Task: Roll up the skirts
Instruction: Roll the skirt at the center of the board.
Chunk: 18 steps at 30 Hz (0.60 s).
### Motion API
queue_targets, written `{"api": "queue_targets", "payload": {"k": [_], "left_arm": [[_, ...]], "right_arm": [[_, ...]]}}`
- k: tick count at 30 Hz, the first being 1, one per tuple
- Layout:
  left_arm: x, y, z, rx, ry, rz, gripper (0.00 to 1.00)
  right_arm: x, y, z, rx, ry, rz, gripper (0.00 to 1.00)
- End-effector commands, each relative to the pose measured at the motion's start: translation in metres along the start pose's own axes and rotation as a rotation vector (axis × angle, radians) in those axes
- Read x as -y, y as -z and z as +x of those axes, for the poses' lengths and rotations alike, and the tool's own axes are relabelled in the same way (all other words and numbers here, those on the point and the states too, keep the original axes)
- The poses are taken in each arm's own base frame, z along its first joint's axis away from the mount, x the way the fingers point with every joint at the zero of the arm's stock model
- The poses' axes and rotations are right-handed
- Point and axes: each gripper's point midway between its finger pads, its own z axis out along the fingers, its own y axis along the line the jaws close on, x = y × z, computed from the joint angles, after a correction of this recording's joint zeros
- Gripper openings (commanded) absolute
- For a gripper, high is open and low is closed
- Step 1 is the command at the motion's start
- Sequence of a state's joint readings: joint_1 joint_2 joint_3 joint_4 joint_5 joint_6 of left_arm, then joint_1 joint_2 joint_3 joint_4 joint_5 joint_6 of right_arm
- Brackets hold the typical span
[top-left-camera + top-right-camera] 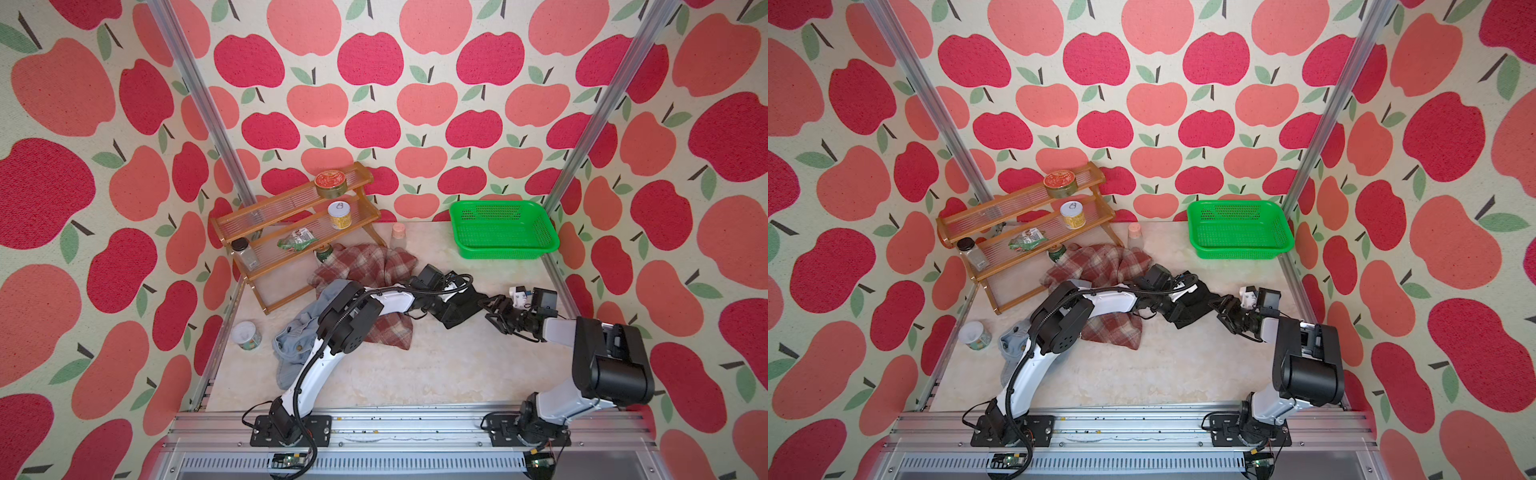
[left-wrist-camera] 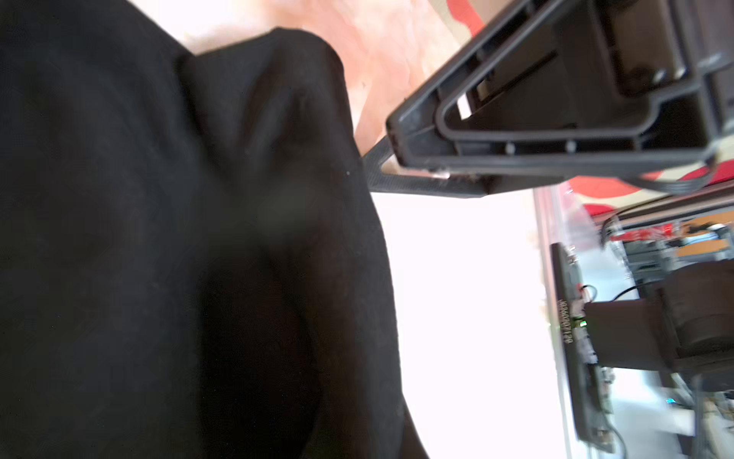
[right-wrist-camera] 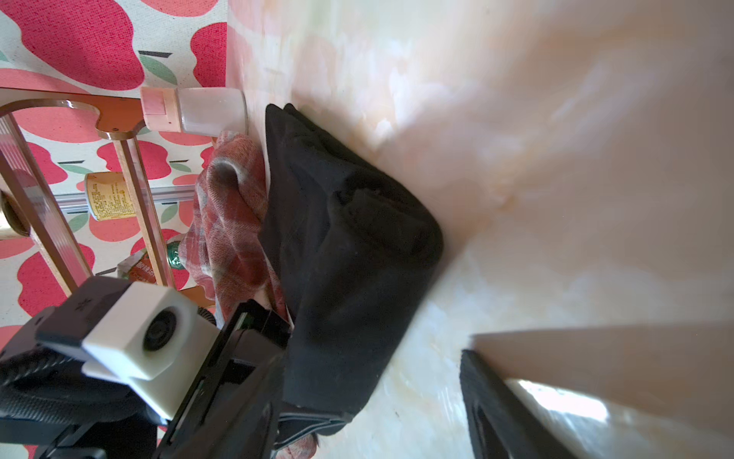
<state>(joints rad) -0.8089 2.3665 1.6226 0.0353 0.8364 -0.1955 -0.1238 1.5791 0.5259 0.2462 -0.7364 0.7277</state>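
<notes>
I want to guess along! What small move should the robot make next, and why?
Probably the right gripper nudges forward and pinches the plain black cloth skirt: its jaws stand open right beside it, while the left gripper is shut on it.

Little here is legible to you: a row of white digits runs along the black board [image 2: 567, 322] in the left wrist view, too blurred to read with certainty. In the right wrist view, the yellow can [image 3: 107, 196] on the rack [image 3: 115, 119] carries dark print too small to read.
</notes>
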Motion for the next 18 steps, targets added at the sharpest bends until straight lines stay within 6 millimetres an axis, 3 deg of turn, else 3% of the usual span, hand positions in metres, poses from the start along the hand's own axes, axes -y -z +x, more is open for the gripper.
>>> {"api": "queue_targets", "payload": {"k": [1, 6, 18], "left_arm": [[-0.006, -0.003, -0.004, 0.045, 0.117, 0.064, 0.1], [-0.019, 0.007, -0.009, 0.123, 0.203, 0.103, 0.1], [-0.014, 0.005, -0.015, 0.131, 0.268, 0.23, 0.11]], "right_arm": [[0.008, -0.01, 0.005, -0.019, -0.028, 0.019, 0.71], [0.012, -0.023, 0.009, -0.045, -0.031, 0.023, 0.67], [0.017, -0.052, 0.007, -0.084, -0.045, 0.032, 0.61]]}}
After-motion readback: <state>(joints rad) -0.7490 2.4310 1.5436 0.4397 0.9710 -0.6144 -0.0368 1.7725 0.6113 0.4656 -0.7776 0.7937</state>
